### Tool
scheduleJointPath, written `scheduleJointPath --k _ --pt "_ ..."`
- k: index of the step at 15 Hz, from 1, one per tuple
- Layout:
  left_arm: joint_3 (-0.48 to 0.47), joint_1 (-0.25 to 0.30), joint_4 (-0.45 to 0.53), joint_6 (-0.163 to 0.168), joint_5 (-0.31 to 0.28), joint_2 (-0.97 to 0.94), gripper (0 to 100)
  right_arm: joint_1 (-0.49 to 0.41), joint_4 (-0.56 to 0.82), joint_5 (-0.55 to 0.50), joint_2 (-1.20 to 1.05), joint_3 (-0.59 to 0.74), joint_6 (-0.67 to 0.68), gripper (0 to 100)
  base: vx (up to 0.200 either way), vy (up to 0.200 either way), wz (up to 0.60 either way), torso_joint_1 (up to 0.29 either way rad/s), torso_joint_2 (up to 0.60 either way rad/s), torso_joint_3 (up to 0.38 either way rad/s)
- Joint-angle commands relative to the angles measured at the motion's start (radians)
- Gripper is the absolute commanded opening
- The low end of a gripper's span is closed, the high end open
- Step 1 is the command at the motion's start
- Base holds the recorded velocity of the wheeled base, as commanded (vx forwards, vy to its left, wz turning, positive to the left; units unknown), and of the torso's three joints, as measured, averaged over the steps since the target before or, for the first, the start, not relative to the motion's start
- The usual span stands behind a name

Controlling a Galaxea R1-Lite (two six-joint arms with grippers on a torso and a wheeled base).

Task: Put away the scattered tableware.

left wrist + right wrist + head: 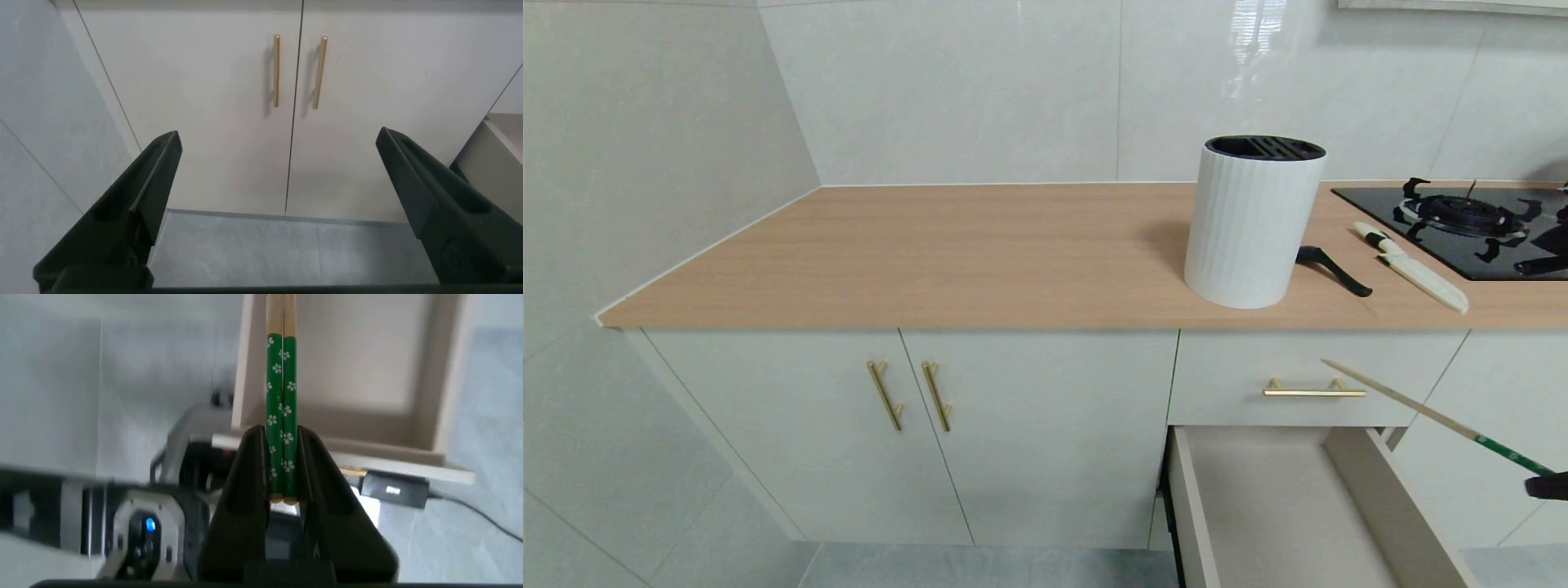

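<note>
A pair of wooden chopsticks (1429, 415) with green flowered ends (282, 416) is held in my right gripper (282, 486), which is shut on them. In the head view that gripper (1547, 486) is at the right edge, with the chopsticks slanting up over the open drawer (1258, 506). On the wooden counter (931, 253) stands a white ribbed utensil holder (1252, 220). Beside it lie a black-handled utensil (1333, 269) and a cream knife (1411, 266). My left gripper (278, 212) is open, low in front of the cabinet doors (294, 122).
A black gas stove (1462, 220) occupies the counter's right end. A shut drawer with a gold handle (1313, 392) sits above the open one. Two gold door handles (907, 396) mark the cabinet. A tiled wall bounds the counter's left and back.
</note>
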Motion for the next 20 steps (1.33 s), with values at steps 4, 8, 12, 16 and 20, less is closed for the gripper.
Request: scheduleJointPath --k 4,8,12,16,20 --pt "0.000 0.000 0.000 0.000 0.001 0.000 100 0.024 -0.192 -0.011 0.123 0.152 0.025 0 0.000 0.000 0.00 0.000 0.00 0.000" --pt "0.000 0.000 0.000 0.000 0.001 0.002 100 0.041 -0.209 -0.019 0.146 0.178 0.025 0 0.000 0.000 0.00 -0.037 0.10 0.056" --pt "0.000 0.000 0.000 0.000 0.001 0.002 100 0.044 -0.269 -0.026 0.164 0.209 0.024 0 0.000 0.000 0.00 -0.173 0.42 0.246" --pt "0.000 0.000 0.000 0.000 0.001 0.002 100 0.046 -0.341 -0.057 0.207 0.247 0.025 0 0.000 0.000 0.00 -0.179 0.47 0.277" --pt "0.000 0.000 0.000 0.000 0.001 0.000 100 0.046 -0.344 -0.057 0.236 0.252 0.024 0 0.000 0.000 0.00 -0.157 0.45 0.293"
